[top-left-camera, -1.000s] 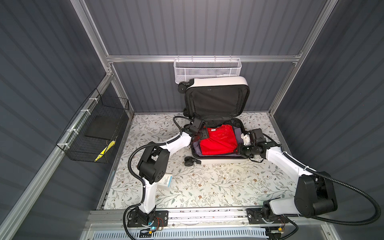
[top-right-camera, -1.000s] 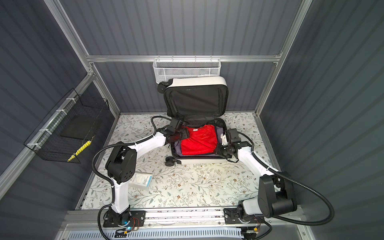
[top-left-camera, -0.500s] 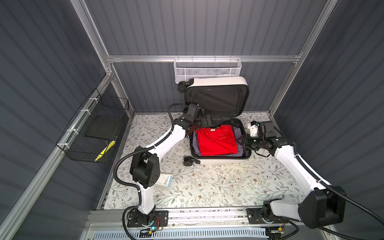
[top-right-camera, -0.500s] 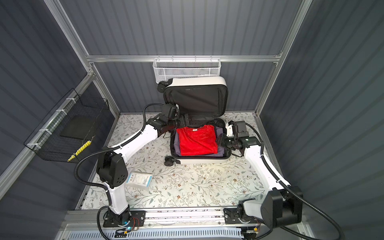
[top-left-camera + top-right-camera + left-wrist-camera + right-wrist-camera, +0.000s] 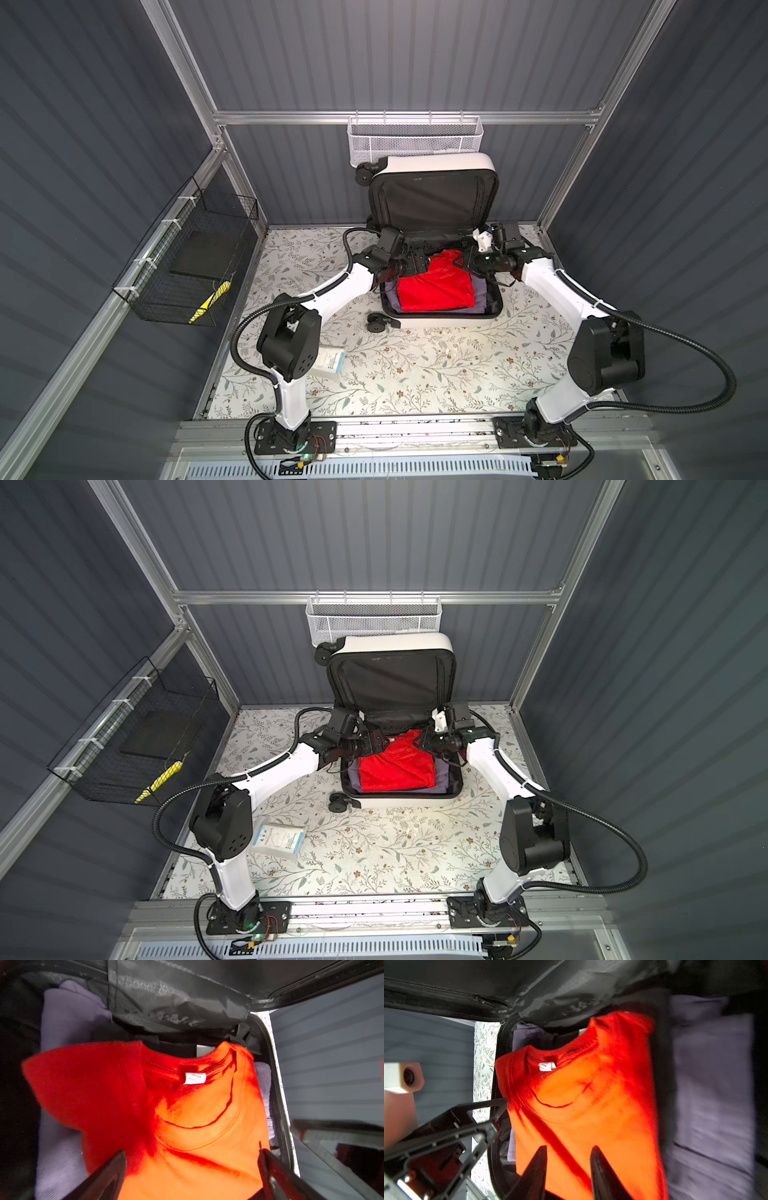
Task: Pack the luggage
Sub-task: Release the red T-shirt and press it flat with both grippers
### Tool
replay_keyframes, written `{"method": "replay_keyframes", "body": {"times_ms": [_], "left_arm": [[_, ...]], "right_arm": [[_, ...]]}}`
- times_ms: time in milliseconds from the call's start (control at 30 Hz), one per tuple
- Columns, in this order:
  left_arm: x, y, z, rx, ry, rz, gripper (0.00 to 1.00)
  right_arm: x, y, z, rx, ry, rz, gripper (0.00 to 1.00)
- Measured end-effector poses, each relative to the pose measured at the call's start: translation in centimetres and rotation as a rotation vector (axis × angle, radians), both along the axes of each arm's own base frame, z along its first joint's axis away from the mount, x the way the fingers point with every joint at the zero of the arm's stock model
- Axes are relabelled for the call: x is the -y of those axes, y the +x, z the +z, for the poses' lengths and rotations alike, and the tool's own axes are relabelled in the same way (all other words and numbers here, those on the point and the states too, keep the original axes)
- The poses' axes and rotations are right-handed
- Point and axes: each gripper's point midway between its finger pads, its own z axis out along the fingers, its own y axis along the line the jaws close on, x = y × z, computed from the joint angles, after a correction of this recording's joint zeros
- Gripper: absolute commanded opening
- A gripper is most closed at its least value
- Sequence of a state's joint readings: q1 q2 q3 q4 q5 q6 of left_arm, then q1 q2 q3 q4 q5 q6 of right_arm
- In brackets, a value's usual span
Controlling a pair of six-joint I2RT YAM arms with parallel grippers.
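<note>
From my station I see the luggage (image 5: 440,322) (image 5: 399,802) lying open at the middle of the surface's (image 5: 415,374) rear edge. Its lid (image 5: 432,203) stands upright against the back wall, just below the white mesh basket (image 5: 415,141). One black wheel (image 5: 376,322) sticks out at the case's front left corner.

Inside the lower half, a folded red shirt (image 5: 432,286) (image 5: 395,766) lies on top of a purple garment (image 5: 480,289) that shows along its sides. The shirt's collar points toward the lid, and both wrist views show its white label (image 5: 194,1078) (image 5: 547,1066). In both top views the shirt's rear right corner rises toward the right arm.

My left tool (image 5: 419,266) (image 5: 191,1152) sits over the rear left part of the case with its jaws spread wide and nothing between them but air above the shirt. In the right wrist view one of its fingertips (image 5: 505,1103) touches the shirt's edge.

My right tool (image 5: 459,262) (image 5: 569,1147) reaches in from the case's rear right side. Its jaws stand partly apart with red fabric showing between them; I cannot tell whether they pinch it.

A small white box (image 5: 278,841) lies near the surface's front left corner, partly under the left arm. A black wire basket (image 5: 187,257) hangs on the left wall.
</note>
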State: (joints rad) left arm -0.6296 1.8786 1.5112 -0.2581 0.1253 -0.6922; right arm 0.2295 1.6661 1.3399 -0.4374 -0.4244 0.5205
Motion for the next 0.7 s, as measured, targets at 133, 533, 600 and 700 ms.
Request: {"method": "replay_keyframes", "body": {"times_ms": [133,533,600,700], "left_arm": [[0.0,0.1,-0.9,-0.005,0.004,0.001,1.00],[-0.1,-0.1,-3.4,-0.048,0.029,0.006,1.00],[-0.2,-0.1,-3.6,-0.053,0.035,0.009,1.00],[-0.5,-0.2,-4.2,-0.063,0.055,0.018,1.00]], "right_arm": [[-1.2,1.1,-2.0,-0.030,-0.001,0.008,0.35],[3.8,3.6,-8.3,-0.139,-0.097,-0.164,0.32],[4.7,3.7,-8.5,-0.142,-0.109,-0.192,0.32],[5.5,3.8,-8.7,-0.148,-0.119,-0.219,0.32]]}}
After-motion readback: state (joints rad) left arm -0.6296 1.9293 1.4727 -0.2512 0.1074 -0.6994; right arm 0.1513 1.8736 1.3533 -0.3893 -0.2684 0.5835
